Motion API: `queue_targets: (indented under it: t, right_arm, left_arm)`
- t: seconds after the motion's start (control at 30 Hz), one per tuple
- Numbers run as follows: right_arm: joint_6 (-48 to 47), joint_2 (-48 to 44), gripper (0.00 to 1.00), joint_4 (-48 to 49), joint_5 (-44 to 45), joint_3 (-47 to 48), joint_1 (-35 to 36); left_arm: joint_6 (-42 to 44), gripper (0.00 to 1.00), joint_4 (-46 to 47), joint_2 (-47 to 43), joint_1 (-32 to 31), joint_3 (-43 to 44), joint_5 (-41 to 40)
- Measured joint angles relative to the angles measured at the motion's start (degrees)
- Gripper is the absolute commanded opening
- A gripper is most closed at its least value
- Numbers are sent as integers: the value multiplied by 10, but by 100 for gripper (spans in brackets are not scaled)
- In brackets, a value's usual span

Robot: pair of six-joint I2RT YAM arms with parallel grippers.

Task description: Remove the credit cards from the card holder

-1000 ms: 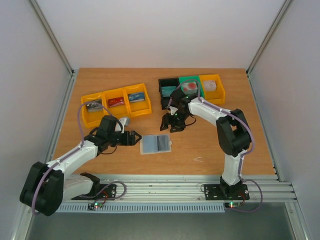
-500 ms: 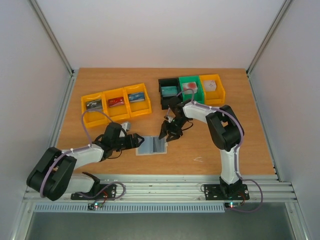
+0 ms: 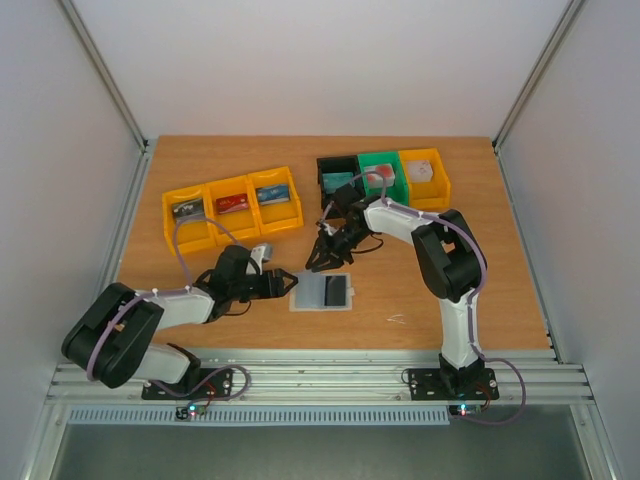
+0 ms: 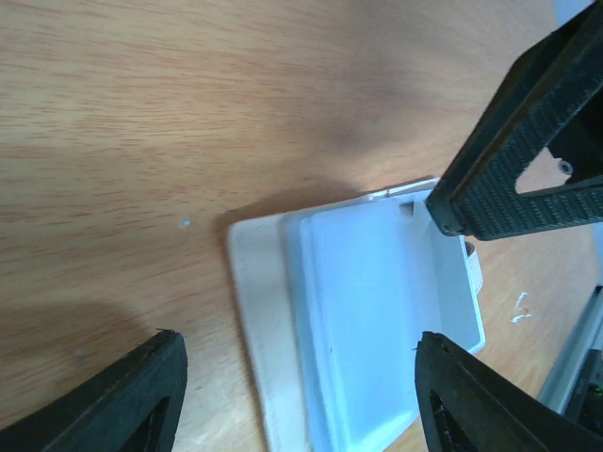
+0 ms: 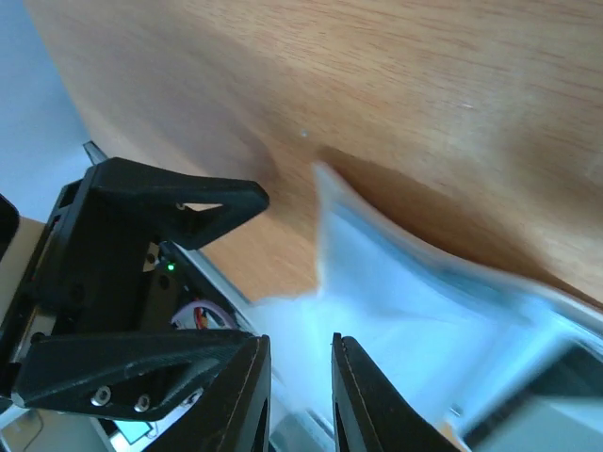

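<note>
Left pincer [image 3: 283, 285] sits low over the table [image 3: 480, 250] with its jaws spread wide and nothing between them. Its tips point toward 3 o'clock at the card holder [image 3: 322, 292]; they are near it, and no contact is visible from above. In the left wrist view the same pincer [image 4: 297, 353] is open, with its black fingers [image 4: 132, 395] at the bottom corners of the frame and the holder ahead in the gap.

At 11 o'clock from that pincer is a row of three yellow bins [image 3: 236, 228]. Each has a card inside.

The card holder lies open and flat on the table, its two panels side by side. The left panel is pale grey-blue. The right panel carries one dark credit card [image 3: 338, 291] within its outline; I cannot tell whether it is tucked in or loose on top. Close up, the holder [image 4: 273, 311] shows a whitish border with paler blue layers inside.

Right pincer [image 3: 322, 262] is at the holder's 12 o'clock, over its far edge and angled down toward 7 o'clock. In the right wrist view this pincer [image 5: 300, 350] has its fingers close together with only a narrow slit between them, and the holder [image 5: 405, 282] is a pale blue blur beyond. I cannot tell whether it clamps an edge or a card. The left wrist view shows one ribbed pad [image 4: 513, 202] at the holder's far corner, either touching it or just above it.

At 1 o'clock from the holder, a black bin [image 3: 336, 161], a green bin [image 3: 378, 157] and a yellow bin [image 3: 443, 180] stand in a row. At its 4 o'clock, small white scraps [image 3: 397, 320] lie on the wood.
</note>
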Motion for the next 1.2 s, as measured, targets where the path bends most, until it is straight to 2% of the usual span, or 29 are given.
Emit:
queue_targets:
  t: [0.23, 0.43, 0.53, 0.7, 0.83, 0.97, 1.2]
  right_arm:
    - [3, 0, 21, 10, -17, 1, 0]
    - [-18, 1, 25, -31, 30, 11, -4]
    - [-31, 0, 27, -67, 72, 23, -7]
    - [-61, -28, 36, -129, 196, 38, -11]
    - [-79, -35, 43, -155, 238, 26, -24]
    - [-87, -17, 43, -170, 230, 13, -34]
    - [-87, 15, 40, -158, 154, 11, -35]
  left_arm:
    - [9, 68, 17, 12, -14, 8, 14]
    - [14, 68, 17, 16, -23, 12, -1]
    - [15, 68, 17, 16, -23, 12, -7]
    - [17, 68, 15, 16, -23, 12, -15]
    - [20, 69, 14, 16, -23, 12, -15]
    - [21, 69, 14, 16, -23, 12, -14]
    - [25, 67, 15, 27, -28, 12, -14]
